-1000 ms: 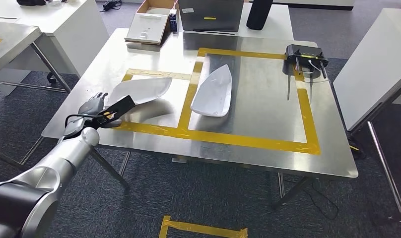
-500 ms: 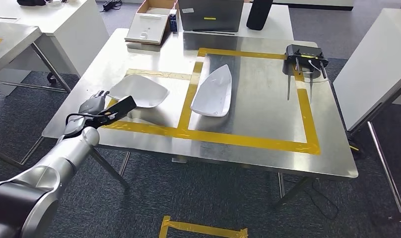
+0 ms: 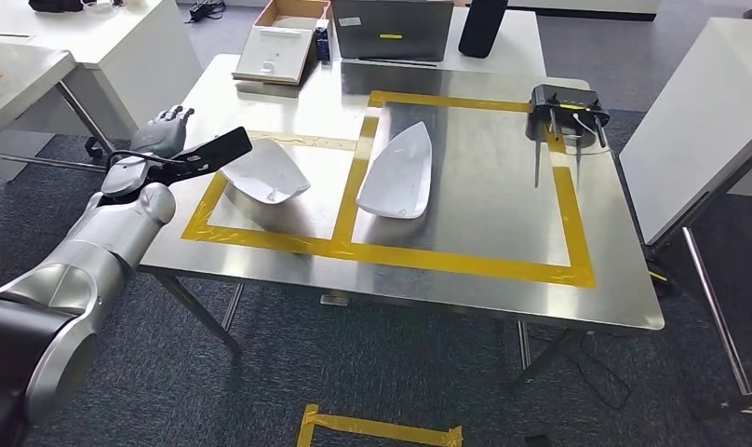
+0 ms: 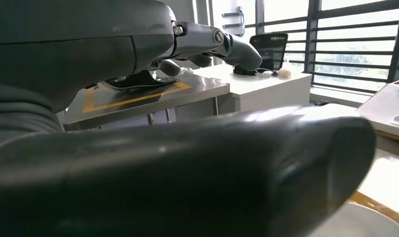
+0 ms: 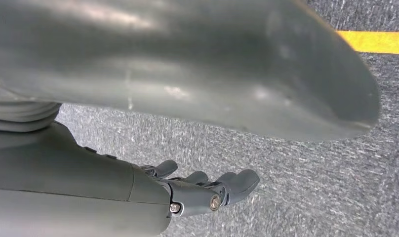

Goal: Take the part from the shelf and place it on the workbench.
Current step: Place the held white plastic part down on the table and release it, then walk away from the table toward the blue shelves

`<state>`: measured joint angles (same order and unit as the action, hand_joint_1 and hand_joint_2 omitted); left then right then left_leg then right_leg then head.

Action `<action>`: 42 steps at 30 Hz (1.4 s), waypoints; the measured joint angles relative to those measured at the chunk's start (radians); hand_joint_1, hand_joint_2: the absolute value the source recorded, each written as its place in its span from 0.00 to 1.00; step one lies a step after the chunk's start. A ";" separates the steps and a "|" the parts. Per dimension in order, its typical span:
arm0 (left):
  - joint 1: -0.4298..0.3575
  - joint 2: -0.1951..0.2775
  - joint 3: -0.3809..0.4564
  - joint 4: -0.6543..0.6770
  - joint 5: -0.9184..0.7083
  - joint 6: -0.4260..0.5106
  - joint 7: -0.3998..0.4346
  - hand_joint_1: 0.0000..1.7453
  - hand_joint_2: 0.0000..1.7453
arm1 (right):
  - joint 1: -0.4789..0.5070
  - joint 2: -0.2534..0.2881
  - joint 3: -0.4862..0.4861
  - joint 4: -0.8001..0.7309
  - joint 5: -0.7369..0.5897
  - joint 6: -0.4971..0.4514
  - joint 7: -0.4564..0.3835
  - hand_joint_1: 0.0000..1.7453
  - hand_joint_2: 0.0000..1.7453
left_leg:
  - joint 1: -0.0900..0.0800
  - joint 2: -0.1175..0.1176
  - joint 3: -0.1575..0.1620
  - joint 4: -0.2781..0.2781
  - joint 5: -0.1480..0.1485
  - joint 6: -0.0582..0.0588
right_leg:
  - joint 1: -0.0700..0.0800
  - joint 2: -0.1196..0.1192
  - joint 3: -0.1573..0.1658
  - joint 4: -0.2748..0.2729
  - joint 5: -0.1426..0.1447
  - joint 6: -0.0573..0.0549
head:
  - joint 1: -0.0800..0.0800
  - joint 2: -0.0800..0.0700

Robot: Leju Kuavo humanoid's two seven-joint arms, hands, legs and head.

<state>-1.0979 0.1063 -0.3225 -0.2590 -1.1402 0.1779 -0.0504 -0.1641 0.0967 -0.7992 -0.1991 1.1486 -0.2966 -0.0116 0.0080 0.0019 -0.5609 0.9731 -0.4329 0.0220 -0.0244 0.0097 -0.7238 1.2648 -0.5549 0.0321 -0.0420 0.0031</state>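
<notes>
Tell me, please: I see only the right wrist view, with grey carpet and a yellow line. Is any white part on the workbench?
Observer: Yes, two. In the head view one white part lies inside the smaller yellow-taped box on the workbench.
Operator: And the second one?
Observer: The other white part lies in the larger taped box beside it, apart from the first.
Operator: Does the left hand hold anything?
Observer: No. The left hand is raised near the workbench's left edge, fingers extended, with nothing in it.
</notes>
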 joint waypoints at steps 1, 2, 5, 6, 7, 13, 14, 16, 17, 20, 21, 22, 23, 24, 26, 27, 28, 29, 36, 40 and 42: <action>-0.005 -0.002 -0.003 0.000 -0.004 -0.004 -0.002 0.00 0.00 | -0.003 0.002 0.000 0.000 -0.002 0.000 0.000 0.00 0.00 | 0.004 0.000 -0.003 0.005 -0.001 -0.004 | -0.005 -0.002 0.006 -0.006 0.015 0.006 | 0.000 0.000; -0.010 -0.005 -0.006 0.000 -0.007 -0.006 -0.004 0.00 0.00 | -0.006 0.005 0.000 0.000 -0.004 0.000 0.000 0.00 0.00 | 0.010 0.000 -0.008 0.013 -0.003 -0.010 | -0.012 -0.004 0.029 -0.048 0.044 0.014 | 0.000 0.000; -0.032 -0.011 -0.012 -0.004 -0.012 -0.007 -0.011 0.00 0.00 | -0.021 0.017 0.000 0.000 -0.009 0.001 0.001 0.00 0.00 | 0.019 -0.002 -0.036 0.054 -0.016 -0.042 | -0.023 -0.001 0.100 -0.186 0.094 0.025 | 0.003 0.000; -0.038 -0.012 -0.013 -0.006 -0.014 -0.007 -0.012 0.00 0.00 | -0.024 0.020 0.000 0.001 -0.011 0.000 0.002 0.00 0.00 | 0.017 -0.004 -0.045 0.066 -0.019 -0.051 | -0.023 0.003 0.102 -0.194 0.091 0.017 | 0.004 0.000; -0.041 -0.013 -0.014 -0.007 -0.016 -0.009 -0.013 0.00 0.00 | -0.026 0.023 0.000 0.001 -0.013 0.000 0.003 0.00 0.00 | 0.016 -0.007 -0.051 0.073 -0.019 -0.059 | -0.021 0.008 0.095 -0.183 0.091 0.003 | 0.004 0.000; -0.048 -0.017 -0.021 -0.007 -0.024 -0.025 -0.011 0.00 0.00 | -0.028 0.029 0.000 0.001 -0.018 -0.002 0.006 0.00 0.00 | 0.019 -0.004 -0.123 0.246 -0.146 -0.076 | -0.015 0.004 0.059 -0.186 0.113 -0.048 | -0.001 0.000; -0.049 -0.017 -0.022 -0.007 -0.025 -0.027 -0.010 0.00 0.00 | -0.028 0.030 0.000 0.001 -0.018 -0.002 0.006 0.00 0.00 | 0.018 -0.004 -0.140 0.305 -0.177 -0.075 | -0.012 0.003 0.051 -0.186 0.119 -0.051 | -0.001 0.000; -0.050 -0.018 -0.022 -0.007 -0.028 -0.030 -0.010 0.00 0.00 | -0.028 0.030 0.000 0.001 -0.019 -0.001 0.007 0.00 0.00 | 0.016 -0.004 -0.134 0.344 -0.186 -0.068 | -0.004 0.003 0.033 -0.186 0.134 -0.053 | -0.001 0.000; -0.052 -0.019 -0.022 -0.008 -0.028 -0.030 -0.010 0.00 0.00 | -0.029 0.030 0.000 0.001 -0.019 0.000 0.007 0.00 0.00 | 0.013 -0.004 -0.104 0.311 -0.165 -0.062 | -0.001 0.003 0.025 -0.186 0.142 -0.053 | -0.001 0.000; -0.062 -0.021 -0.022 -0.014 -0.029 -0.030 -0.020 0.00 0.00 | -0.031 0.032 0.000 0.001 -0.016 0.003 0.009 0.00 0.00 | 0.002 -0.003 0.020 0.128 -0.120 -0.044 | 0.003 0.002 0.009 -0.190 0.166 -0.045 | -0.001 0.000; -0.068 -0.023 -0.022 -0.017 -0.029 -0.028 -0.028 0.00 0.00 | -0.033 0.033 0.000 0.001 -0.014 0.005 0.009 0.00 0.00 | -0.003 -0.003 0.036 0.095 -0.120 -0.042 | 0.002 0.002 0.008 -0.194 0.175 -0.038 | -0.001 0.000; -0.072 -0.024 -0.022 -0.019 -0.029 -0.026 -0.040 0.00 0.00 | -0.035 0.035 0.001 0.001 -0.011 0.008 0.009 0.00 0.00 | -0.007 -0.003 0.037 0.082 -0.118 -0.041 | 0.001 0.001 0.008 -0.200 0.185 -0.031 | -0.001 0.000; -0.075 -0.025 -0.022 -0.021 -0.029 -0.023 -0.053 0.00 0.00 | -0.036 0.036 0.001 0.001 -0.006 0.011 0.011 0.00 0.00 | -0.010 -0.004 0.030 0.079 -0.106 -0.037 | 0.000 0.001 0.009 -0.209 0.197 -0.022 | -0.001 0.000; -0.078 -0.028 -0.022 -0.022 -0.029 -0.019 -0.067 0.00 0.00 | -0.038 0.037 0.002 0.001 -0.002 0.014 0.013 0.00 0.00 | -0.009 -0.002 0.024 0.072 -0.095 -0.030 | -0.001 0.001 0.007 -0.214 0.201 -0.015 | -0.001 0.000; -0.080 -0.035 -0.023 -0.025 -0.038 -0.012 -0.092 0.00 0.00 | -0.040 0.039 0.006 0.001 0.008 0.019 0.021 0.00 0.00 | -0.006 0.001 0.009 0.061 -0.066 -0.012 | -0.001 -0.001 -0.008 -0.190 0.160 -0.007 | 0.000 0.000; -0.081 -0.039 -0.026 -0.026 -0.047 -0.010 -0.101 0.00 0.00 | -0.042 0.039 0.008 0.001 0.012 0.021 0.025 0.00 0.00 | -0.004 0.003 -0.002 0.059 -0.052 -0.004 | -0.001 -0.002 -0.023 -0.146 0.113 -0.005 | 0.000 0.000; -0.081 -0.041 -0.028 -0.027 -0.058 -0.007 -0.111 0.00 0.00 | -0.044 0.039 0.010 0.001 0.014 0.022 0.028 0.00 0.00 | -0.005 0.002 -0.016 0.059 -0.040 0.001 | 0.000 -0.003 -0.040 -0.086 0.062 -0.004 | 0.001 0.000; -0.081 -0.044 -0.033 -0.027 -0.069 -0.006 -0.120 0.00 0.00 | -0.045 0.039 0.012 0.001 0.016 0.023 0.030 0.00 0.00 | -0.007 0.002 -0.032 0.059 -0.028 0.004 | 0.000 -0.003 -0.054 -0.021 0.024 -0.002 | 0.001 0.000; -0.082 -0.071 -0.051 -0.038 -0.093 -0.005 -0.152 0.00 0.00 | -0.063 0.033 0.015 0.000 0.016 0.024 0.035 0.00 0.00 | -0.012 0.002 -0.114 0.073 0.035 -0.011 | 0.016 -0.003 0.147 -0.184 0.050 -0.024 | 0.000 0.000; -0.085 -0.078 -0.058 -0.041 -0.095 -0.004 -0.154 0.00 0.00 | -0.065 0.031 0.017 0.000 0.015 0.024 0.034 0.00 0.00 | -0.012 0.001 -0.123 0.070 0.049 -0.034 | 0.016 -0.006 0.150 -0.226 0.069 -0.049 | 0.000 0.000; -0.087 -0.078 -0.061 -0.041 -0.097 -0.002 -0.162 0.00 0.00 | -0.067 0.032 0.019 0.000 0.015 0.024 0.033 0.00 0.00 | -0.009 -0.001 -0.144 0.122 -0.014 -0.045 | 0.008 -0.009 0.134 -0.239 0.096 -0.059 | -0.002 0.000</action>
<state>-1.1845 0.0285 -0.3834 -0.3002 -1.2372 0.1755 -0.2126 -0.2307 0.1286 -0.7801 -0.1990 1.1636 -0.2728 0.0216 -0.0011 0.0008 -0.7053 1.0956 -0.4473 -0.0232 -0.0161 0.0006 -0.5897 1.0262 -0.4585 -0.0268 -0.0443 0.0031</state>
